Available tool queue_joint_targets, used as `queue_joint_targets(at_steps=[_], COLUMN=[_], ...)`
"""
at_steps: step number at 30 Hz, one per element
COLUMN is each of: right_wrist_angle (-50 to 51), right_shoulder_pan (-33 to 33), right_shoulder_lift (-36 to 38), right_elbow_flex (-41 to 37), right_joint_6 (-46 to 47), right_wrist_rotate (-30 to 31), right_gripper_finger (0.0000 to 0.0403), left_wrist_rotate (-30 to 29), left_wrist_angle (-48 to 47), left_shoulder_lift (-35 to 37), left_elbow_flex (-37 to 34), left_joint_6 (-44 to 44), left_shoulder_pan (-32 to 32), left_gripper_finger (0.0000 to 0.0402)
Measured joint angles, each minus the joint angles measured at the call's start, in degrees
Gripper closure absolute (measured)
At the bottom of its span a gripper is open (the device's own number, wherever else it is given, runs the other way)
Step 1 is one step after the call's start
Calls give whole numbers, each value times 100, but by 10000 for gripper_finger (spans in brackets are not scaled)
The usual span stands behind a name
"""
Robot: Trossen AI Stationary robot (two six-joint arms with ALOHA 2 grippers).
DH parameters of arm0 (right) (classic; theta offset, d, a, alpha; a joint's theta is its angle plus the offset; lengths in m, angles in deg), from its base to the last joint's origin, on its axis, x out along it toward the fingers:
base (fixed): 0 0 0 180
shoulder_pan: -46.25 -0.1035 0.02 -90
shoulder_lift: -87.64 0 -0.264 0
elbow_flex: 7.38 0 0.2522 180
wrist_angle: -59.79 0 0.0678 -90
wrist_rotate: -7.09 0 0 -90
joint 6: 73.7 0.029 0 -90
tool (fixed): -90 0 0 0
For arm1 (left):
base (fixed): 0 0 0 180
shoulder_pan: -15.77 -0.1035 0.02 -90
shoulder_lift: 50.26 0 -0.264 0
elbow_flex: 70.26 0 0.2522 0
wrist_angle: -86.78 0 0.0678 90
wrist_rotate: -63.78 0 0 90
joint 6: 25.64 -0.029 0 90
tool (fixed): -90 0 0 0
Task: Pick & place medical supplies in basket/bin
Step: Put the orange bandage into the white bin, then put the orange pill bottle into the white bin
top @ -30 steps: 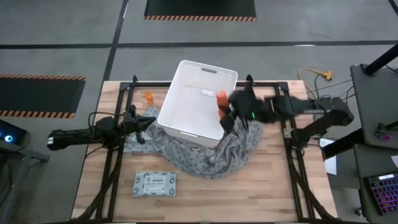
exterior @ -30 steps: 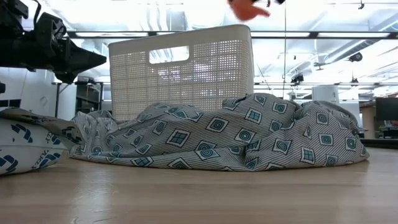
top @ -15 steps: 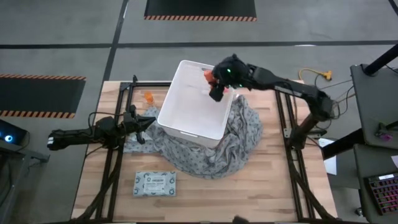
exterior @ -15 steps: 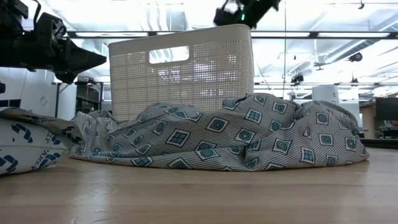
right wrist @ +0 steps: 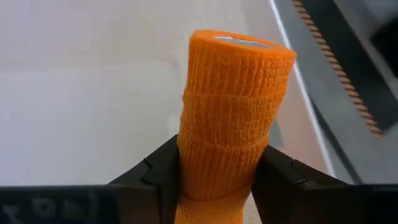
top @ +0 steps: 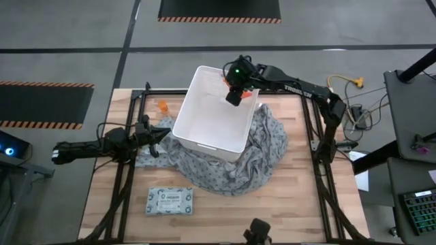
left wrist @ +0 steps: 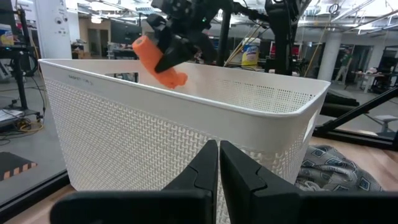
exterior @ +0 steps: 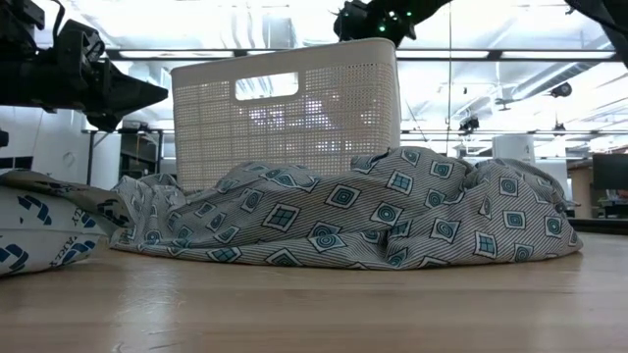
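My right gripper [top: 235, 90] hovers over the far end of the white bin [top: 204, 116], shut on the orange tapered tube [right wrist: 231, 99], which also shows in the left wrist view [left wrist: 159, 60]. My left gripper [top: 161, 136] is shut and waits level at the bin's left wall, touching nothing. The small orange bottle [top: 162, 106] stands on the table left of the bin. The green-grey packet [top: 169, 201] lies flat near the table's near edge. The tiny white piece is hidden. The bin sits on the grey patterned cloth [top: 238, 163]. My right gripper pinches the orange tube between its two fingers [right wrist: 160, 177] on opposite sides of its wrapped wall [right wrist: 217, 165]. The tube's wider open end [right wrist: 239, 43] sticks out past the fingertips. It is tilted at the bin's mouth, its lower part below the rim [left wrist: 186, 93].
The cloth bunches around the bin's near and right sides [exterior: 392, 221]. Black frame rails [top: 129, 170] run along the table's left and right. Bare wood [top: 272, 211] lies toward the near edge. A yellow cable [top: 344, 82] lies beyond the far right corner.
My right gripper carried the orange tube from above the bin's right wall toward the far edge and slightly left, stopping over the bin's far end; the arm stretched out and turned as it went. It stayed shut on the tube.
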Motion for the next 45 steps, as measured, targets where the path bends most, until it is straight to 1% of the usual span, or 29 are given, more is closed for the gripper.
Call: queue_joint_targets(at_steps=[3,9,13,15,18,23,25,26,28,30,31,33,35,38,42,45], right_wrist_angle=[239,605,780,811,833,616,325,116,-410,-1086,-1404,-2048,-2515,-3299,-4035,-4442], right_shoulder_pan=[1,-8,-3,-1,-1,-98,-162,-185,-251,-303,-351,-441,-576,-820,-1210,-1505], right_shoulder_lift=[-93,-131,-116,-112,-59,306,536,677,956,1260,1406,1722,2100,2765,3772,4631], right_elbow_flex=[173,310,313,313,313,313,309,278,145,-139,-315,-762,-1330,-2402,-3875,-4803], right_joint_6=[4,12,54,218,719,842,840,797,701,606,604,758,949,1270,1746,2045], right_wrist_rotate=[234,248,341,403,397,308,-60,-402,-1279,-2218,-2564,-2894,-2912,-2896,-2454,-2233], right_gripper_finger=[235,190,168,162,159,168,172,174,178,181,183,185,188,191,196,203], left_wrist_rotate=[0,2,2,0,2,2,2,2,2,1,2,2,2,2,2,2], left_wrist_angle=[3,9,11,11,12,13,13,13,13,13,13,13,13,14,13,15], left_shoulder_lift=[0,0,0,0,0,0,0,0,0,0,0,0,0,0,0,0], left_elbow_flex=[0,0,0,0,0,0,0,0,0,0,0,0,0,0,0,0], left_joint_6=[0,0,0,0,0,0,0,0,1,0,1,0,0,1,0,2], left_shoulder_pan=[2,1,2,2,2,2,0,0,2,1,1,2,2,1,2,1], left_gripper_finger=[402,402,402,402,402,402,402,402,402,402,402,402,402,402,402,402])
